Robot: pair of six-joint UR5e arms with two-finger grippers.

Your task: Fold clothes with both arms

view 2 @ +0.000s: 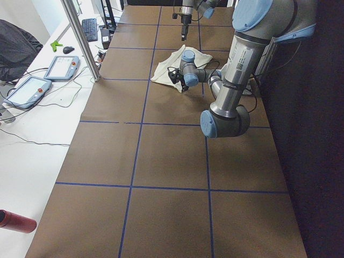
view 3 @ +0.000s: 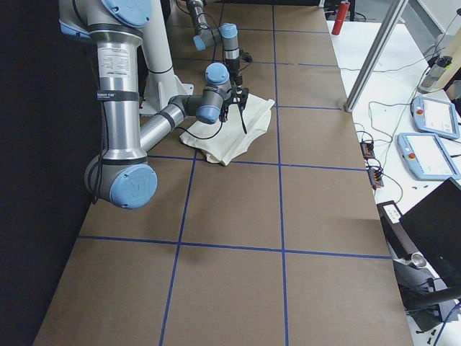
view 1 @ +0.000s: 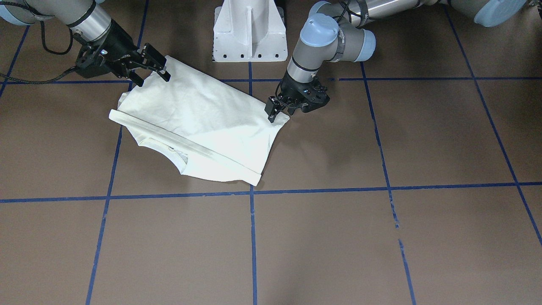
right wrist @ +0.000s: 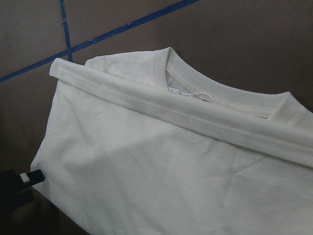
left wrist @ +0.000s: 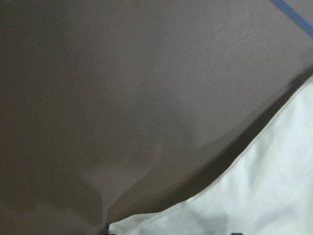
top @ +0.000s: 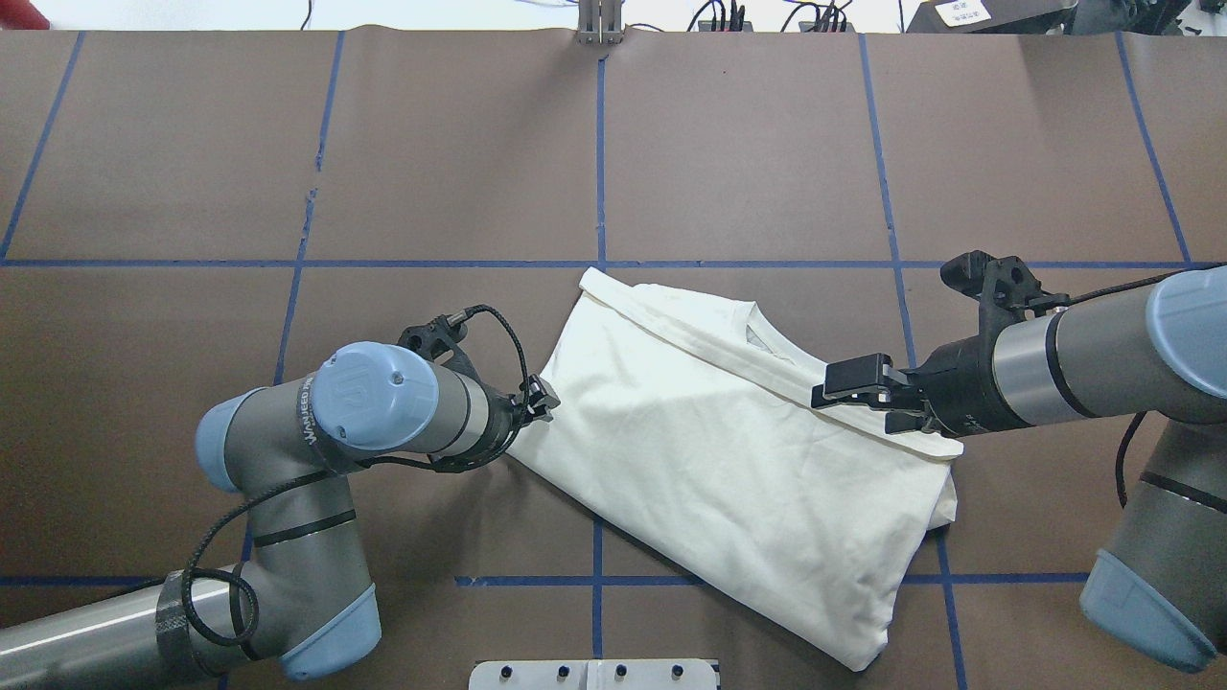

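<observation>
1. Shirt [top: 729,460] lies plain side up, folded into a compact skewed rectangle on the tabletop [top: 192,172], just in front of the robot's pedestal [view 1: 250,34]. The collar [right wrist: 220,93] peeks out past a folded band on the far edge. No print shows.
2. Left pincer [view 1: 275,112] sits low at the shirt's left corner, at the hem. It is parted, not gripping, and the wrist view shows only the cloth edge.
3. Right pincer [view 1: 152,78] hovers over the shirt's right end, spread wide, holding nothing.
4. My read: the arms bracket both ends so they can pinch one edge each and carry the next fold together.
5. The tabletop is matte brown with a grid of blue tape lines [view 1: 253,237]. Cloth should slide on it easily.
6. Beyond the far side is a white bench with teach pendants [view 3: 430,155] and an aluminium post [view 2: 80,37].
</observation>
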